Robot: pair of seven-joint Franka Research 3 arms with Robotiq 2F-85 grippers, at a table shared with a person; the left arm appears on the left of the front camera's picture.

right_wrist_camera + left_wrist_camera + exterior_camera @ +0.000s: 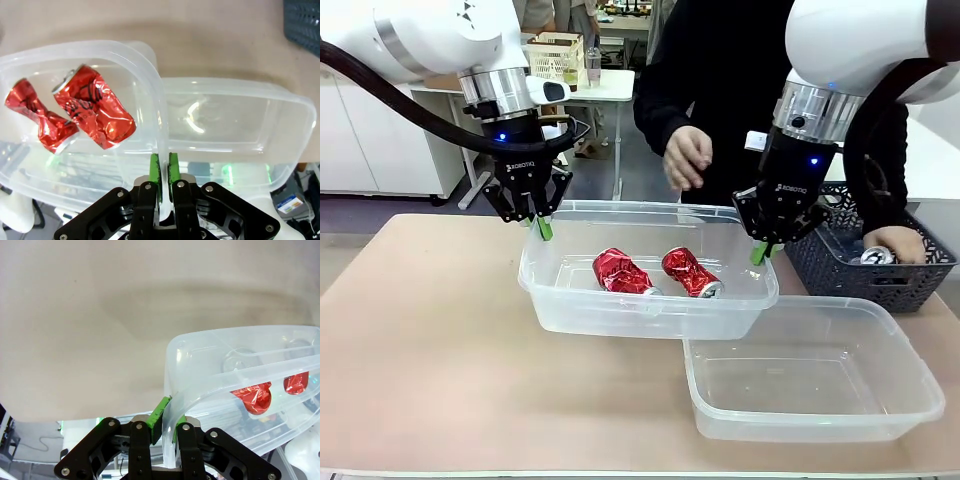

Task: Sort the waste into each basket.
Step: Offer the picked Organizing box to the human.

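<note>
Two see-through tubs are in view. The far tub (550, 290) hangs lifted over the table, its right end over the near tub (910, 400). Two crushed red cans (620, 272) (692, 272) lie inside it. My left gripper (540, 225) is shut on its left rim, seen in the left wrist view as the rim (172, 412) pinched between green pads (159, 416). My right gripper (762, 252) is shut on the right rim (161, 125); the cans (95, 107) (40, 120) show through the wall. The near tub (240, 115) holds nothing.
A dark grey slotted basket (840, 255) stands at the right, with a person's hand (900, 245) and a silver can top (876, 257) in it. The person's other hand (688, 158) hovers behind the lifted tub. Bare tabletop (420, 330) lies to the left.
</note>
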